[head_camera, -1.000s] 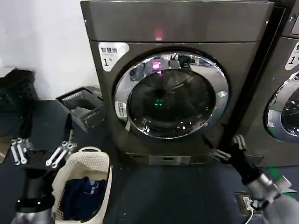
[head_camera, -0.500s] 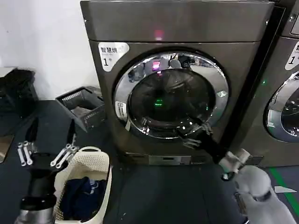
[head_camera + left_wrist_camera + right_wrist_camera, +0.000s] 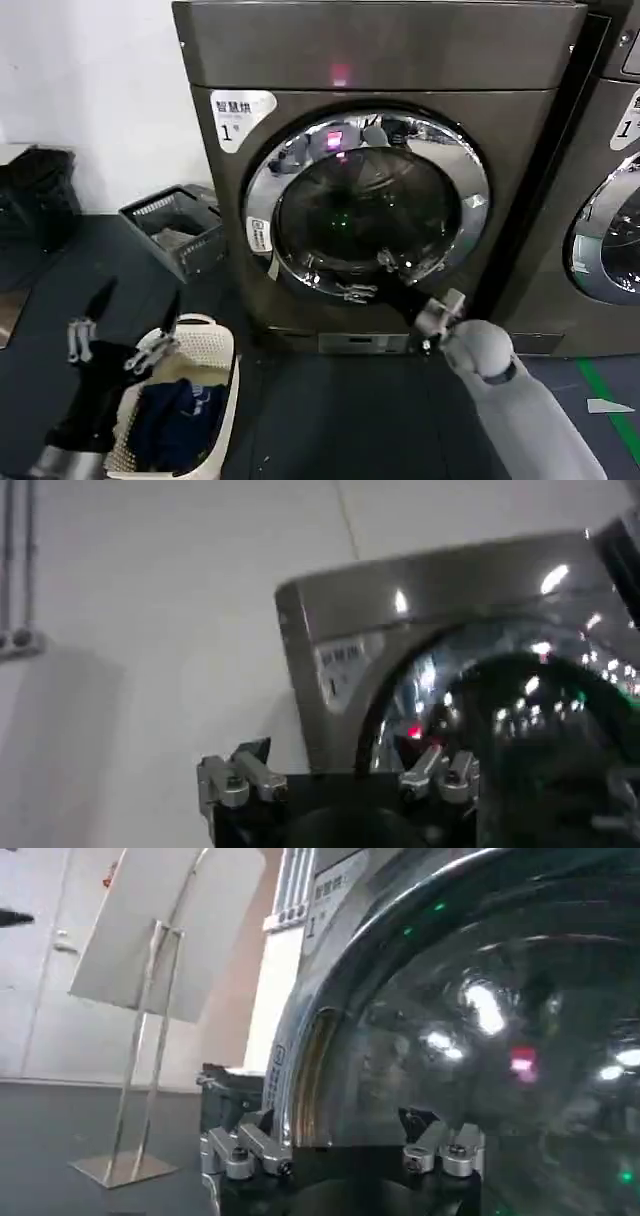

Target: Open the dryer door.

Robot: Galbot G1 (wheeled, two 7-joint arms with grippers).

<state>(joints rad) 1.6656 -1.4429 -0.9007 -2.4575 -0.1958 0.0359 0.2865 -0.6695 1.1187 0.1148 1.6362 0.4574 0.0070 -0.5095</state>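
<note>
The dryer [image 3: 380, 60] stands in front of me, dark grey-brown with a white "1" sticker and a pink light. Its round dryer door [image 3: 368, 205] lies flat against the front, a chrome ring around dark glass. My right gripper [image 3: 372, 277] is open, close against the lower part of the chrome ring, with nothing between its fingers. From the right wrist, the right gripper [image 3: 340, 1140] faces the ring's edge [image 3: 300, 1063] at very short range. My left gripper [image 3: 125, 328] is open at the lower left, far from the door. From its wrist, the left gripper [image 3: 338, 780] points at the dryer [image 3: 420, 590].
A cream laundry basket [image 3: 205, 340] holding blue cloth sits on the floor under my left arm. A dark crate [image 3: 180, 235] lies beside the dryer's left side. A second grey machine [image 3: 600, 190] stands at the right. A board on a stand [image 3: 160, 938] is further left.
My right arm swung left from the floor beside the second machine to the lower part of the dryer door. My left gripper drifted right and lower, over the basket.
</note>
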